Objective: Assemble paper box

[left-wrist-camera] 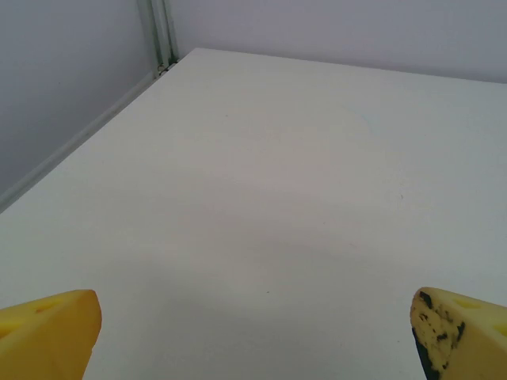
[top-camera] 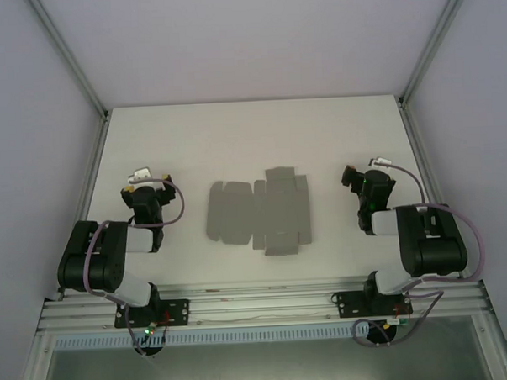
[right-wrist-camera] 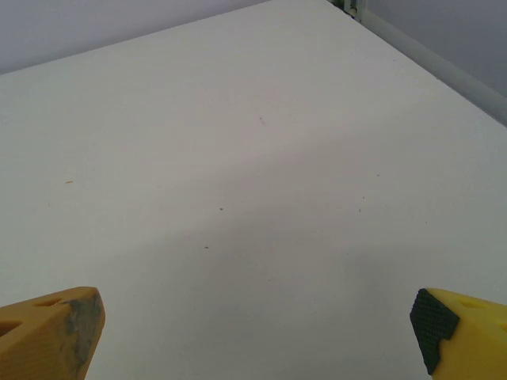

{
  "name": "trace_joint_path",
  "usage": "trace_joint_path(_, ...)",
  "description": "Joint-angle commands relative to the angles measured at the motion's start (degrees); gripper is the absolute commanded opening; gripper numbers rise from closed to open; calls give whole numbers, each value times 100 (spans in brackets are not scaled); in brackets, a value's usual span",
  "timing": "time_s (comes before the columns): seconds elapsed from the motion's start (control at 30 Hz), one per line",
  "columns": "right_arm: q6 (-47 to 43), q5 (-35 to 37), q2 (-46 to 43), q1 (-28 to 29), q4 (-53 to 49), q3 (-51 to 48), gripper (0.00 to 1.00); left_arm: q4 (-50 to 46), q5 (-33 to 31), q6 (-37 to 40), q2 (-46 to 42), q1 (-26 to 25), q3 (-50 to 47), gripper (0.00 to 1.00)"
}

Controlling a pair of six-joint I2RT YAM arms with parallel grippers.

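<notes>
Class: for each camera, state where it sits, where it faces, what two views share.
Top external: above, behind bases, looking down at the flat paper box between left arm and right arm.
Left wrist: on left arm, facing table, far-left corner; yellow jaws low.
Right wrist: mirrored, far-right corner.
All share the white table.

The counter [top-camera: 234,140] is a plain white matte board with a few tiny dark specks on it. Three pale grey-lilac walls close it in: the back wall [top-camera: 247,39], the left wall [top-camera: 25,166] and the right wall [top-camera: 487,146]. Slim aluminium posts [top-camera: 68,51] stand in the far corners. An aluminium rail [top-camera: 267,300] runs along the near edge. The light is soft and even, with only faint shadows.
</notes>
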Motion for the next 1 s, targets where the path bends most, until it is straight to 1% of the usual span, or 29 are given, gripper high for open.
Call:
trace_joint_path(0.0, 72, 2, -87, -12, 99, 80, 100, 209, -22, 36, -35, -29, 26, 100)
trace_joint_path(0.7, 76, -6, -93, -10, 102, 76, 100, 196, -24, 41, -34, -29, 33, 100)
trace_joint_path(0.8, 63, 5, -156, -8, 118, 81, 100, 315, -92, 51, -63, -25, 15, 100)
trace_joint_path(0.87, 119, 119, -427, -5, -397, 232, 100, -236, -48, -31, -311, -25, 136, 100)
trace_joint_path(0.9, 173, 160, -654, -10, -903, 392, 100, -194, -91, 118, -386, -40, 178, 100)
trace_joint_path(0.97, 221, -4, -1062, -10, -1961, 769, 100, -1491, -116, 20, -896, -69, 573, 100)
